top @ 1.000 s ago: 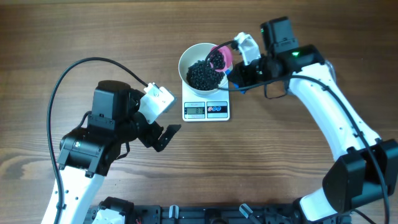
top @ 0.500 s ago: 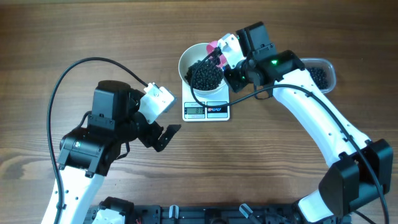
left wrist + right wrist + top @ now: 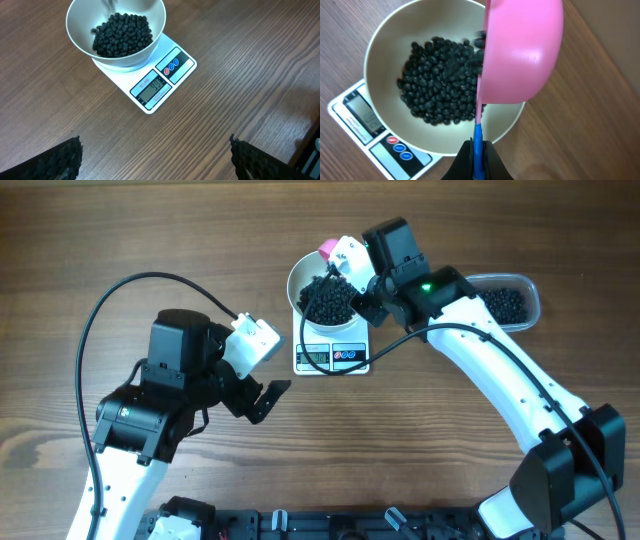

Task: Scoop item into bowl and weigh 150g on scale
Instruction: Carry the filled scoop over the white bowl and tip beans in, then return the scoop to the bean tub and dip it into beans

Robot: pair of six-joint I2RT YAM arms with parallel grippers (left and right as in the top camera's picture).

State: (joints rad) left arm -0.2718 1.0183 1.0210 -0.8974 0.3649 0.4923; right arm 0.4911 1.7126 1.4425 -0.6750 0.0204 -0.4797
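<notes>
- Brown wood-grain table (image 3: 100,230): under both arms and all items below.
- Clear rounded-rectangular plastic tub (image 3: 535,305): behind the right gripper, just beside that arm's forearm; partly filled with black beans.
- Round plain white bowl (image 3: 375,55): directly ahead of and below the right gripper; seated on the scale; well ahead of the left gripper.
- Flat white rectangular digital kitchen scale (image 3: 332,357): beneath the bowl, grey display and three small buttons facing the left gripper; digits lit, perhaps in the nineties, too blurred to confirm.
- Pink rounded plastic scoop (image 3: 520,50): held just ahead of the right gripper's fingertips, tipped on its side over the bowl's rim, mouth turned to the bowl.
- Right gripper (image 3: 477,150): fingers pressed together, pinching the scoop's thin blue handle (image 3: 477,140).
- Left gripper (image 3: 268,402): fingers spread wide, nothing between them, hovering above bare table, apart from the scale.
- Small round black beans (image 3: 440,85): dark loose pile in the bowl's bottom, ahead of the right gripper; a few blurred at the scoop's lip.
</notes>
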